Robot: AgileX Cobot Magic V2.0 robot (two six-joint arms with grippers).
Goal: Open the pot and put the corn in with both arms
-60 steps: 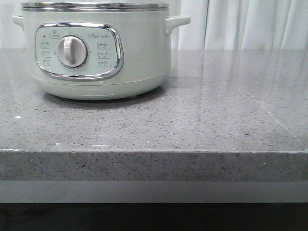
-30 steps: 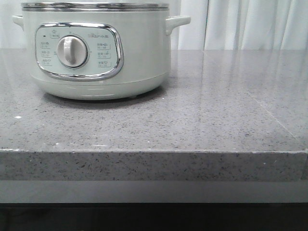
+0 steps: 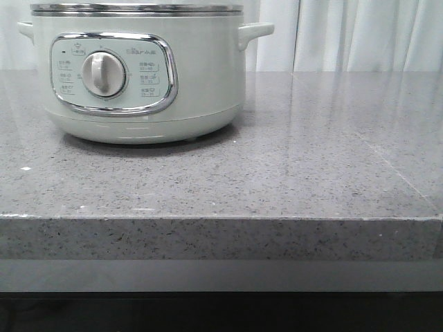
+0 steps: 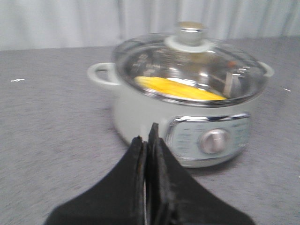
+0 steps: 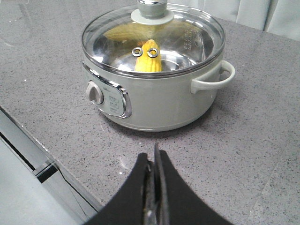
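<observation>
The pale grey-green pot (image 3: 138,76) stands at the far left of the grey stone counter, its dial facing me. It also shows in the left wrist view (image 4: 187,108) and the right wrist view (image 5: 150,89). Its glass lid (image 5: 152,37) with a chrome knob sits closed on the rim. The yellow corn (image 5: 148,58) lies inside the pot under the lid, also seen through the glass in the left wrist view (image 4: 180,89). My left gripper (image 4: 146,136) is shut and empty, held back from the pot. My right gripper (image 5: 153,157) is shut and empty, also clear of the pot.
The grey speckled counter (image 3: 277,173) stretches to the right of the pot, its front edge (image 3: 221,218) near me. White curtains (image 3: 360,34) hang behind. No gripper shows in the front view.
</observation>
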